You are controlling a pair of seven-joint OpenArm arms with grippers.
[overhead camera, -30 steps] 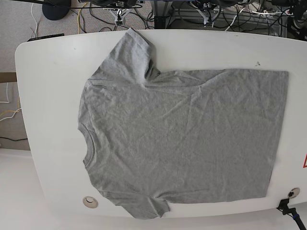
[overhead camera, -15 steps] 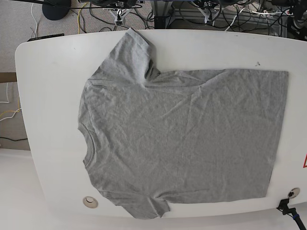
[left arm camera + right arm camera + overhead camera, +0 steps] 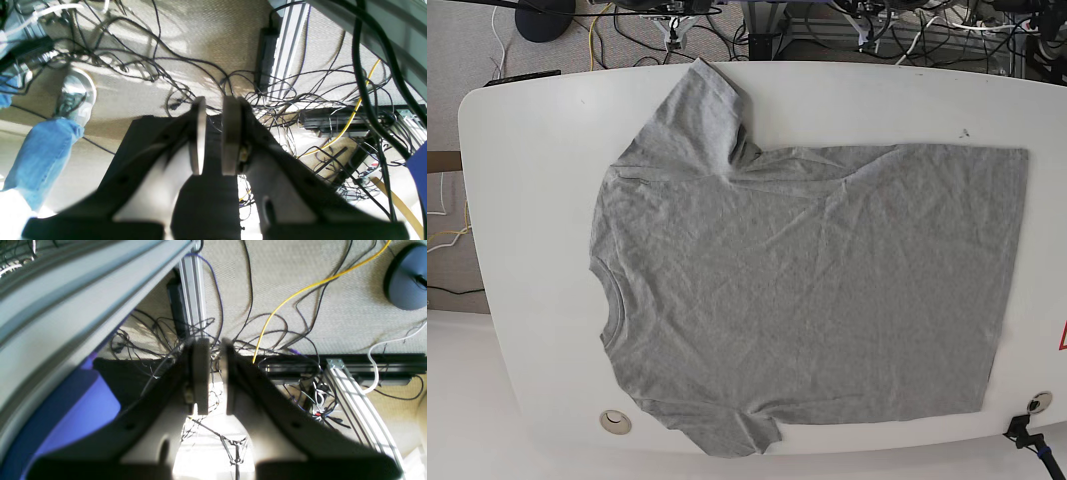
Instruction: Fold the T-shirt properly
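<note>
The heather-grey T-shirt lies spread flat and wrinkled on the white table, neck to the left, hem to the right. One sleeve points to the far edge and the other to the near edge. No lettering shows. Neither gripper is over the cloth. My left gripper hangs beyond the table over the floor, its pads a narrow slit apart with nothing between them. My right gripper is likewise over the floor, nearly closed and empty.
Tangled cables and aluminium rails cover the floor behind the table. A person's leg in blue jeans stands there. A round fitting sits at the table's near edge, and a small dark mark at the far right.
The T-shirt has not moved. Dark arm parts at the base view's top edge have shifted slightly.
</note>
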